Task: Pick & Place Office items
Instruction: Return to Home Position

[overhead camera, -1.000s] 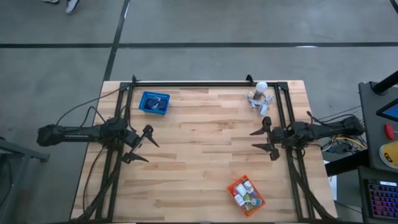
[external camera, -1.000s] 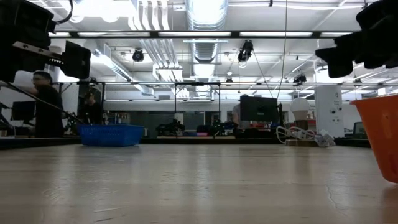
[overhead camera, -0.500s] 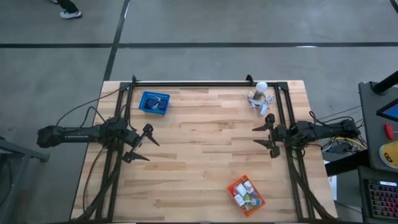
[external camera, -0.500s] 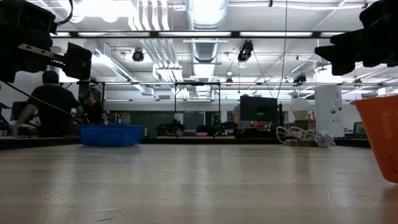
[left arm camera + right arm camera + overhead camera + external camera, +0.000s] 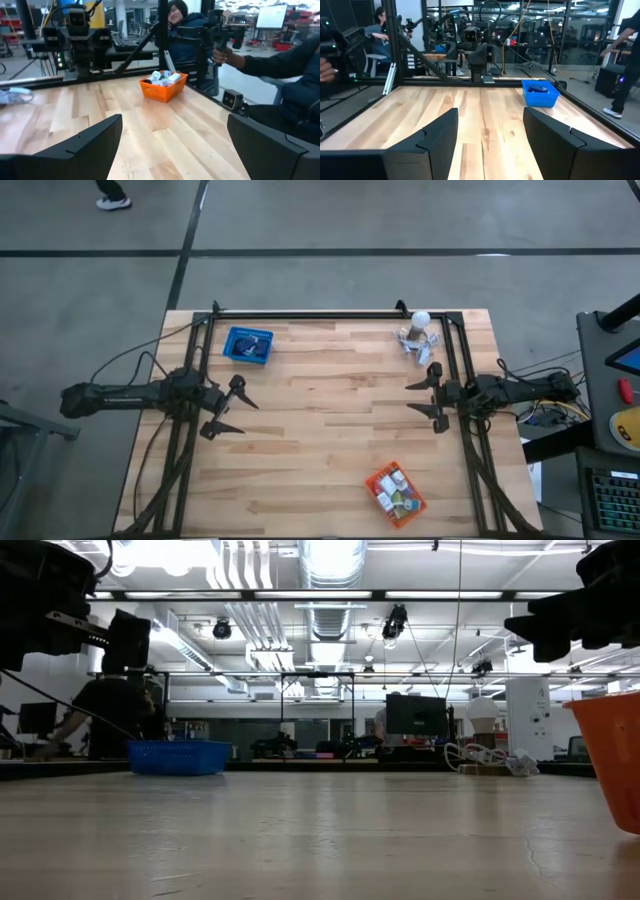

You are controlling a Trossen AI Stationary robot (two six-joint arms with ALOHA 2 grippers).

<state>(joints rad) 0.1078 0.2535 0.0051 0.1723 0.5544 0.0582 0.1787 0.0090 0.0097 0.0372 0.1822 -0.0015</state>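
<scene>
Office items (image 5: 393, 490) sit binned. Left gripper (image 5: 238, 412) hangs spread and empty near the blue basket (image 5: 540, 100), which holds a dark piece (image 5: 538, 89); we find the rest heaped in the orange basket (image 5: 161, 93). Right gripper (image 5: 408, 401) is likewise released, holding nothing. We judge a low homing swing could strike the corded light bulb near the right arm, or nudge either basket.

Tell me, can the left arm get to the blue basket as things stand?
Probably yes: the left hand hangs open and empty near the blue basket, only bare table between them.
</scene>
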